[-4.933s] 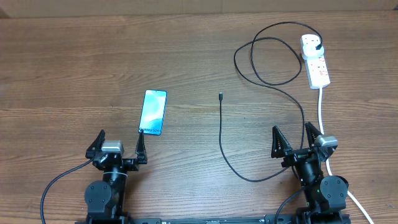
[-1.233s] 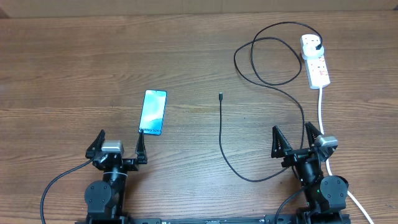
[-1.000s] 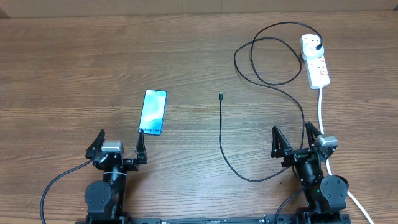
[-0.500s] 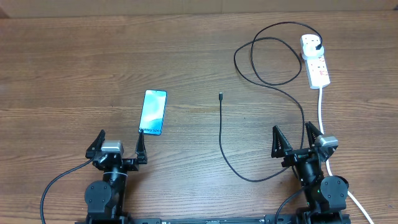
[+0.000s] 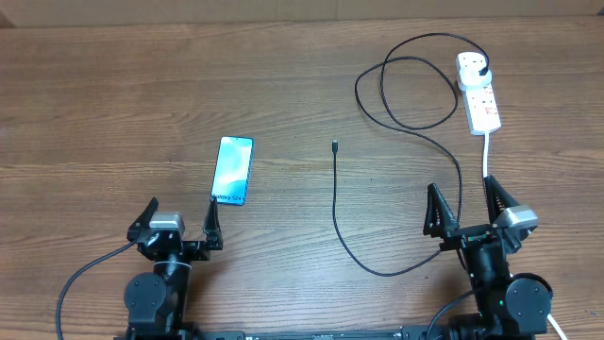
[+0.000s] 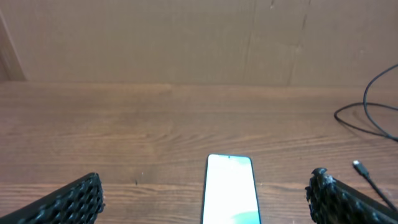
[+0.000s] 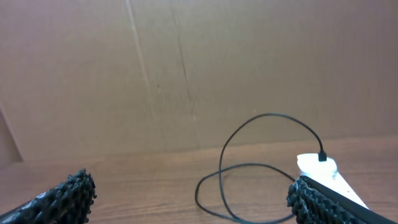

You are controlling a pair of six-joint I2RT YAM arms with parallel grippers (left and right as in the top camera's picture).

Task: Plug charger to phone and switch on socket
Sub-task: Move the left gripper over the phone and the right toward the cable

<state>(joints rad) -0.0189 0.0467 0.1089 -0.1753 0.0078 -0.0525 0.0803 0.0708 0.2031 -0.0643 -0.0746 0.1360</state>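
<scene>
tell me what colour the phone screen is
Bright light blue; the phone shows it best in the overhead view.

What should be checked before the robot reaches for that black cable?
1. Left end effector open and empty: ok.
2. Right end effector open and empty: ok.
3. Phone lying flat, screen up: ok.
4. Charger tip free on the table, apart from the phone: ok.
5. Charger plug seated in the socket: ok.
6. Socket switch position: cannot tell.
</scene>
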